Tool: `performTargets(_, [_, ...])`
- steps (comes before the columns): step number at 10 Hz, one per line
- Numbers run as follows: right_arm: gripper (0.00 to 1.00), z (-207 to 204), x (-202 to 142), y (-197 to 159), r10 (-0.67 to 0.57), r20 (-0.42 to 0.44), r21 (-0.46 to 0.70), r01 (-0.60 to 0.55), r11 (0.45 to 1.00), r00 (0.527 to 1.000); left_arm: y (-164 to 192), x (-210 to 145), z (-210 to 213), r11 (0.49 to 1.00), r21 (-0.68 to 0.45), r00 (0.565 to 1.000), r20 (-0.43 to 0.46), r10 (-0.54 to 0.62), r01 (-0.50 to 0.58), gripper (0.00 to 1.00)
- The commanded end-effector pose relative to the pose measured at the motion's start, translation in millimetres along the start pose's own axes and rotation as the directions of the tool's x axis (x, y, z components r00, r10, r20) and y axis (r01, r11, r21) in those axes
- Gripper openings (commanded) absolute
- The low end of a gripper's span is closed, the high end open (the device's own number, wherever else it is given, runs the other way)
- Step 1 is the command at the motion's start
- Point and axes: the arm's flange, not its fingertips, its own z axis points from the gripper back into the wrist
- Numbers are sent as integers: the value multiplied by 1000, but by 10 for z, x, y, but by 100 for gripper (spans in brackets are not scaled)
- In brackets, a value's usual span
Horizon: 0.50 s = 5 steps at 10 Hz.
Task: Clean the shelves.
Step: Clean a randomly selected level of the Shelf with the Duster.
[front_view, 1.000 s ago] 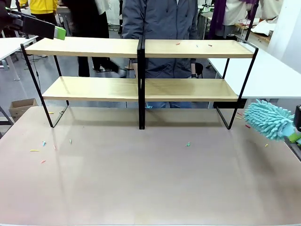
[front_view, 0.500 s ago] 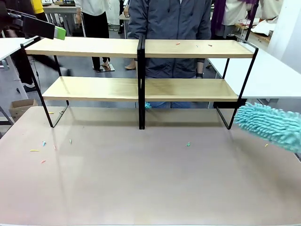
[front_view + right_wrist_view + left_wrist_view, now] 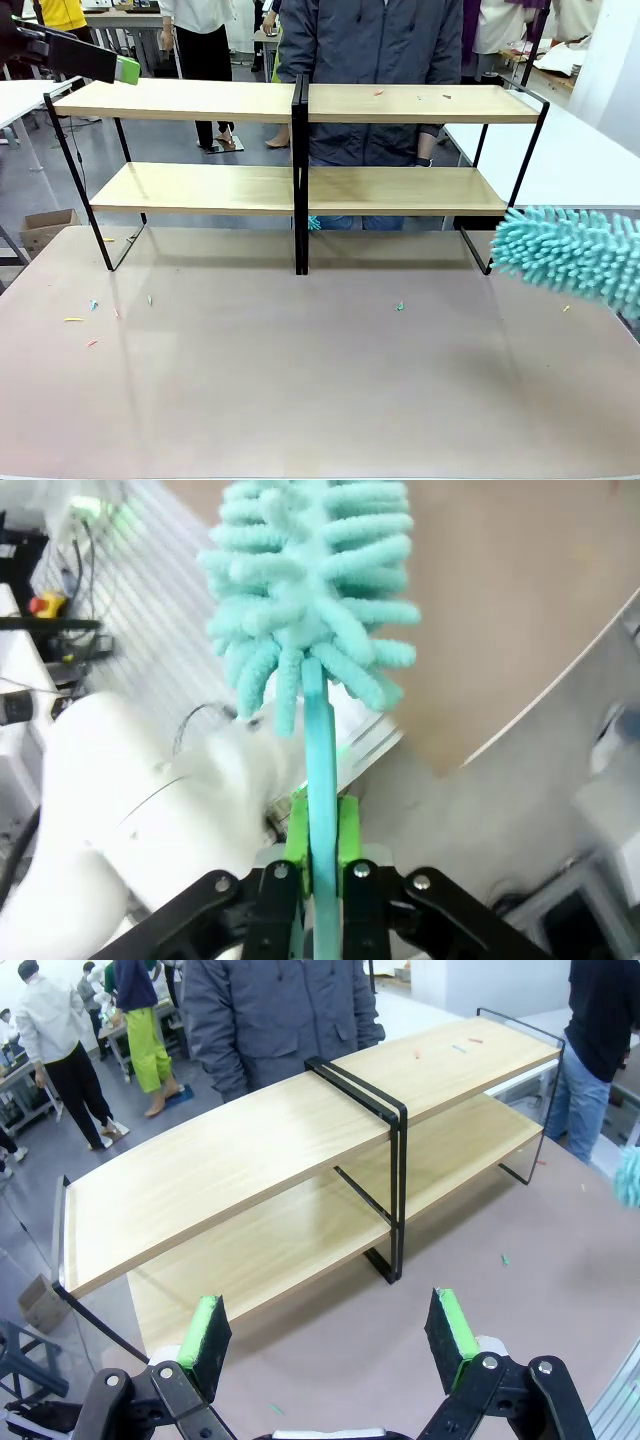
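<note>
Since a second earlier, the teal duster (image 3: 565,258) had crept from the table's right edge toward the right end of the shelves (image 3: 180,100). My left gripper (image 3: 328,1328) had kept its station over the shelves' upper left corner.

Nearest, the table (image 3: 300,400) was bare but for coloured scraps (image 3: 75,320) near its left and right edges and one green scrap (image 3: 399,307) toward the middle. At the right edge, the jaws of my right gripper (image 3: 320,845) were closed on the duster's slim handle (image 3: 320,770). The fluffy head pointed away from the wrist, close to the rack's right frame but not visibly touching it.

Farther back, the shelves stood toward the table's far edge, spanning nearly its width. A few small scraps (image 3: 378,93) lay on the upper right board. My left jaws stood wide apart, holding nothing. Beyond the far edge, a person (image 3: 370,60) stood behind the rack.

Judged from its build, the rack would be stiff yet fairly light, and apt to slide or rock under a firm sweep. The thin black frame at the left end, not the smooth boards, would be the place to steady it. The duster looked soft and very light.
</note>
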Motion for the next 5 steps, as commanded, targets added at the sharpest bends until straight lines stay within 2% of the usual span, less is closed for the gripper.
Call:
performTargets(1, [12,19,54,-73,162,376,-136,-118,984,912,5,-14,-5,1000,-1,1000,3,4,-4,100])
performTargets(2, [12,125,93,-130,173,509,-208,-75,975,843,5,-14,-5,1000,-1,1000,3,4,-4,100])
performTargets(3, [12,173,103,-240,184,596,-238,-47,970,781,5,-14,-5,1000,-1,1000,3,4,-4,100])
performTargets(5, [12,211,28,-578,194,669,-263,-16,965,717,5,-14,-5,1000,-1,1000,3,4,-4,100])
